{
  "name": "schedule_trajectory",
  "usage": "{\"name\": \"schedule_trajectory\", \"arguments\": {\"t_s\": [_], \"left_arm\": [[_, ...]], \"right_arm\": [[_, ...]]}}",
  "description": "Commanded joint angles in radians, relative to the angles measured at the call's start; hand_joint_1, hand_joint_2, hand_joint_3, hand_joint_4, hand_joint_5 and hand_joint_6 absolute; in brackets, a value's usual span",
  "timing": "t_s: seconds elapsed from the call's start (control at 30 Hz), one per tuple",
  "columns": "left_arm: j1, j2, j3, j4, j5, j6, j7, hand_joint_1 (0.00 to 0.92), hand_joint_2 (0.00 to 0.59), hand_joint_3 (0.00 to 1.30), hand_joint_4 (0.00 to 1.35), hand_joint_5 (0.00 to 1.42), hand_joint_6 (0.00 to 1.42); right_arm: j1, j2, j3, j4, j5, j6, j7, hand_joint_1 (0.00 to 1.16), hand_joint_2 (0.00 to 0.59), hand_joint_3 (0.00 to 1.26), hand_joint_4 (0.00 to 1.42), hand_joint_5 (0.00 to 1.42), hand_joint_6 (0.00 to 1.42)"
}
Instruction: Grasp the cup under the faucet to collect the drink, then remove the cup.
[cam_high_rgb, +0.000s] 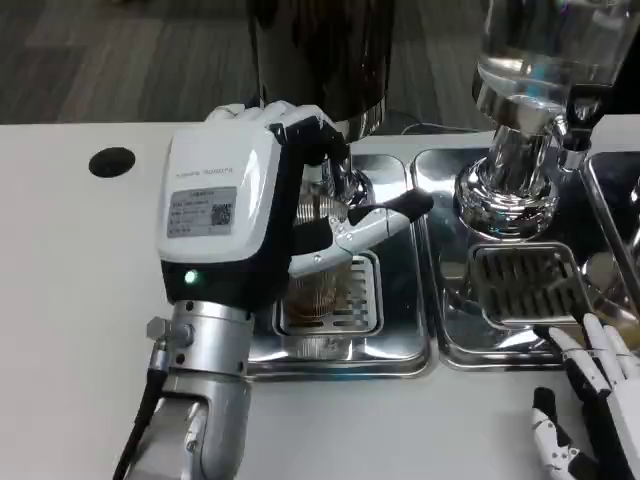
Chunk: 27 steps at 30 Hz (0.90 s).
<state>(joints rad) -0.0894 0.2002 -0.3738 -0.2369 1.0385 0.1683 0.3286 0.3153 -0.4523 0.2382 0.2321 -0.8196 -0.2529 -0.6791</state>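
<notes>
We see the left hand (270, 200) at the tap above a clear ribbed cup (318, 290) that stands on the slotted grate of the left drip tray (400, 355), below the dark dispenser (320, 50) at the back of the white table (60, 300). Its fingers curl over the tap and its thumb (375, 225) crosses the front, so the hand holds the tap. The cup looks upright, with a brownish tint low inside it; we cannot tell how full it is. To the right stands a second dispenser with a clear tank (540, 50) on a chrome base above its own drip tray (500, 345). Our right hand (590, 400) rests on the table at that tray's near edge, fingers spread and holding nothing.
</notes>
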Motion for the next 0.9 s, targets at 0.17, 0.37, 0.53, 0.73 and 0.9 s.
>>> {"name": "schedule_trajectory", "arguments": {"t_s": [0.17, 0.37, 0.53, 0.73, 0.9], "left_arm": [[0.032, 0.007, -0.006, -0.003, 0.024, -0.003, 0.002, 0.000, 0.068, 0.71, 0.51, 0.57, 0.37], [0.033, 0.006, -0.003, -0.009, 0.022, -0.002, 0.001, 0.000, 0.068, 0.71, 0.51, 0.57, 0.37], [0.025, -0.005, -0.005, 0.003, 0.020, 0.000, 0.007, 0.000, 0.048, 0.71, 0.51, 0.57, 0.36], [0.023, -0.002, -0.004, 0.008, 0.023, -0.002, 0.011, 0.000, 0.047, 0.71, 0.52, 0.56, 0.35], [0.028, 0.003, 0.005, 0.011, 0.015, -0.005, 0.017, 0.000, 0.046, 0.71, 0.51, 0.55, 0.35]], "right_arm": [[0.011, -0.002, -0.005, -0.014, 0.000, -0.005, -0.004, 0.22, 0.519, 0.19, 0.01, 0.05, 0.18], [0.012, -0.002, -0.004, -0.014, 0.000, -0.006, -0.004, 0.22, 0.519, 0.19, 0.01, 0.05, 0.18], [0.010, -0.003, -0.008, -0.012, 0.005, -0.007, -0.002, 0.22, 0.519, 0.19, 0.01, 0.05, 0.18], [0.007, -0.002, -0.006, -0.011, 0.001, -0.005, -0.004, 0.22, 0.519, 0.19, 0.01, 0.05, 0.18], [-0.001, -0.001, -0.007, -0.012, 0.002, -0.005, -0.003, 0.22, 0.519, 0.19, 0.01, 0.05, 0.18]]}}
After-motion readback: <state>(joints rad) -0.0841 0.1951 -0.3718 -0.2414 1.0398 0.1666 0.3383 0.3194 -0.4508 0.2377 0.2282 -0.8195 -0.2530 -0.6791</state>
